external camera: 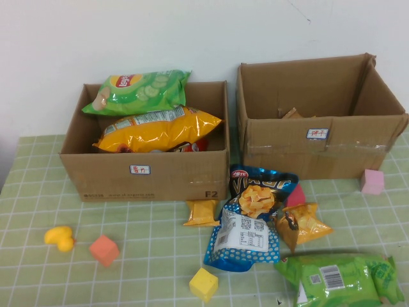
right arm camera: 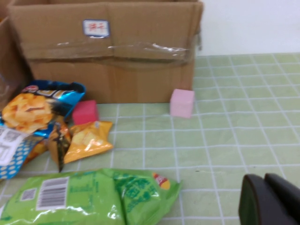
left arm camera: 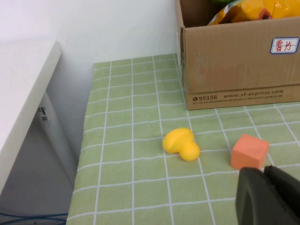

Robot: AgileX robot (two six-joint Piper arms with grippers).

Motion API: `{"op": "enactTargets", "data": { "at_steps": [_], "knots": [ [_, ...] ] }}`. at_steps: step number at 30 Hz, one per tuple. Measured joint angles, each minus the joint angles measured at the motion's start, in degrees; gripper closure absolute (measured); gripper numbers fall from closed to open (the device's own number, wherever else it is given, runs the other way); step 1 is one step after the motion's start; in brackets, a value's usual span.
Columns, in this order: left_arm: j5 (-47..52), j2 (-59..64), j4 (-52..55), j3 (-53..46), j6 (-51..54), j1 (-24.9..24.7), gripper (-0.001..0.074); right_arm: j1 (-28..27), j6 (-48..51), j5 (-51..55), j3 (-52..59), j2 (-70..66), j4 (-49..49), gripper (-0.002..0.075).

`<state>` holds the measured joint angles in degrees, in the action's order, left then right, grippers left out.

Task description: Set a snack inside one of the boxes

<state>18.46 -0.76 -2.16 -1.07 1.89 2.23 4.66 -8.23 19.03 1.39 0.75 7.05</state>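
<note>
- Left box [external camera: 144, 176], toward the far left of the tabletop, already holds a green Lay's bag [external camera: 137, 91] and a yellow chip bag [external camera: 156, 130]; a red packet shows beneath them.
- Right box [external camera: 319, 137], toward the far right, appears almost empty; only a small tan corner shows inside.
- Snacks not yet boxed lie on the mat in front of the boxes: blue bag [external camera: 246, 220], two small orange packets [external camera: 301, 224], and a green bag [external camera: 342, 278] at the near right edge.
- Left gripper [left arm camera: 267, 197] hovers near the near left corner, carrying nothing; it is closed.
- Right gripper [right arm camera: 269, 201] hovers near the near right corner beside the green bag, empty; closed.
- Judgement: no snack in hand; pick and placement remain.
</note>
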Motion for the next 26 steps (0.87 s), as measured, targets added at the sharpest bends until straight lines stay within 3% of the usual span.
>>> {"op": "enactTargets", "data": {
  "at_steps": [26],
  "knots": [
    [0.00,0.00,0.00,0.00,-0.13,0.00,0.0737,1.39,0.34,0.60,-0.10,0.00,-0.22,0.0728]
  ]
}}
